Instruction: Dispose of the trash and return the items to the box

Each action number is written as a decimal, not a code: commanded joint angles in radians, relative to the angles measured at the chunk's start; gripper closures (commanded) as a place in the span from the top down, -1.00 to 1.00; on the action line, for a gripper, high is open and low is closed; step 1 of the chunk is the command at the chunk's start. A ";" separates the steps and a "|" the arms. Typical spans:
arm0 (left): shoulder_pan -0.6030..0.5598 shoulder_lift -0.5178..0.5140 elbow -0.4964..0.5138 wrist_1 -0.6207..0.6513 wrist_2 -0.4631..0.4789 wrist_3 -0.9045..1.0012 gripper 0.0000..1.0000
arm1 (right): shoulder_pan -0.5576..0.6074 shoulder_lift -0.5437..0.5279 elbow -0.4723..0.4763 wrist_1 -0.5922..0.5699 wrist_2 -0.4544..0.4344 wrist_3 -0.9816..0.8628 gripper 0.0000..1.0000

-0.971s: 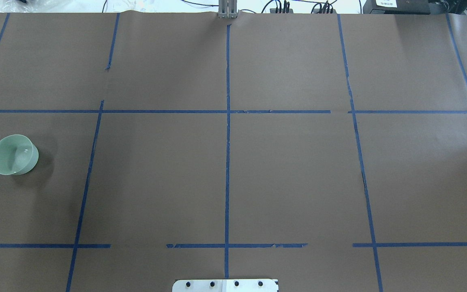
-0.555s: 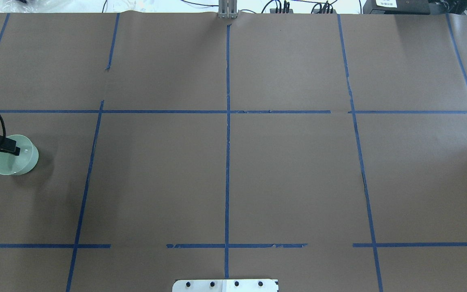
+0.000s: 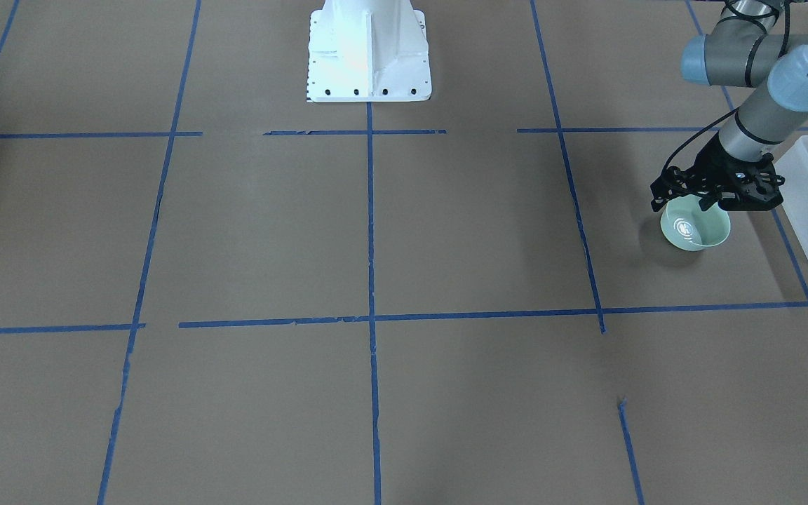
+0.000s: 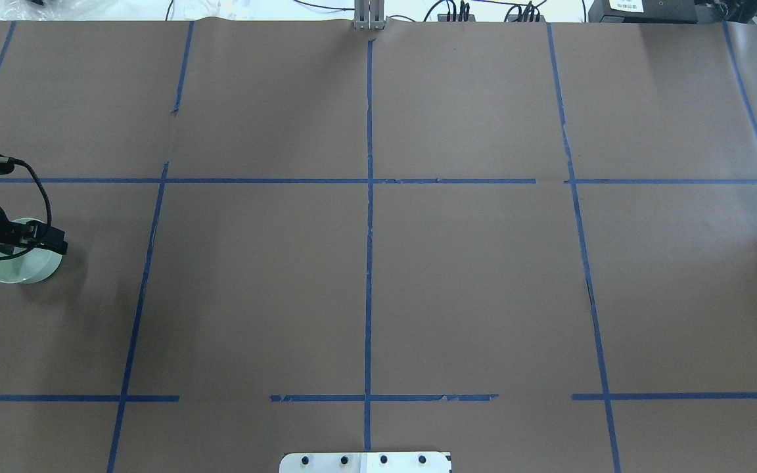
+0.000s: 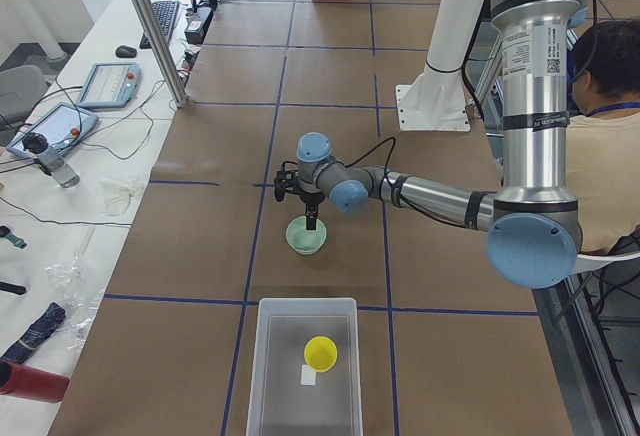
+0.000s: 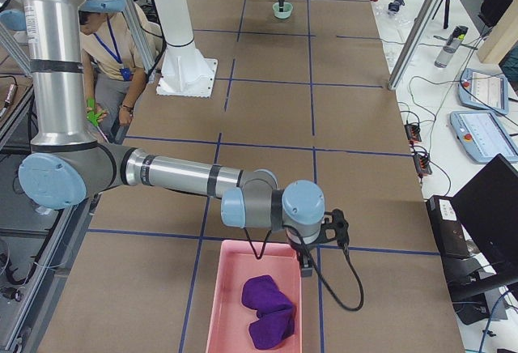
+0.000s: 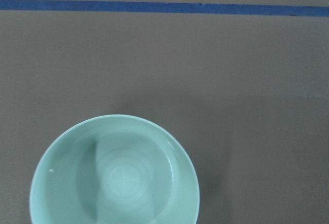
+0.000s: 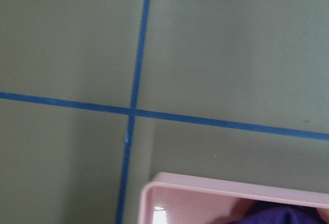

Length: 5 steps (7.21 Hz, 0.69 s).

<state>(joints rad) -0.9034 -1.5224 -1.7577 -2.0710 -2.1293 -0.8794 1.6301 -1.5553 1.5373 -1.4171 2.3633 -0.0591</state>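
A pale green bowl (image 3: 695, 231) stands upright and empty on the brown table, at the far left of the overhead view (image 4: 27, 270). My left gripper (image 3: 688, 203) hangs just above it, fingers pointing down over the rim, and looks open and empty. The left wrist view looks straight down into the bowl (image 7: 115, 175) and shows no fingers. My right gripper (image 6: 307, 265) is at the corner of a pink bin (image 6: 220, 312) that holds a purple cloth (image 6: 267, 311). I cannot tell whether it is open or shut.
A clear plastic box (image 5: 272, 356) next to the bowl holds a yellow cup (image 5: 320, 352) and a small white piece (image 5: 308, 377). The robot's white base (image 3: 369, 56) stands mid-table. Operators' tablets and cables lie along the far table edge.
My left arm has come in from the overhead view's left edge and now covers the upper part of the bowl. The bowl has not moved.
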 commanded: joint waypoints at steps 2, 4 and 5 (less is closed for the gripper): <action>0.020 -0.038 0.082 -0.030 0.037 0.005 0.77 | -0.131 -0.011 0.220 -0.002 0.085 0.268 1.00; 0.028 -0.033 0.113 -0.098 0.037 0.002 0.02 | -0.177 -0.046 0.294 0.000 0.085 0.341 1.00; 0.031 -0.035 0.122 -0.100 0.035 0.004 -0.46 | -0.188 -0.046 0.294 -0.002 0.083 0.341 1.00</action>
<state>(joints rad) -0.8766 -1.5568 -1.6477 -2.1601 -2.0933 -0.8769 1.4596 -1.5953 1.8160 -1.4183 2.4464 0.2682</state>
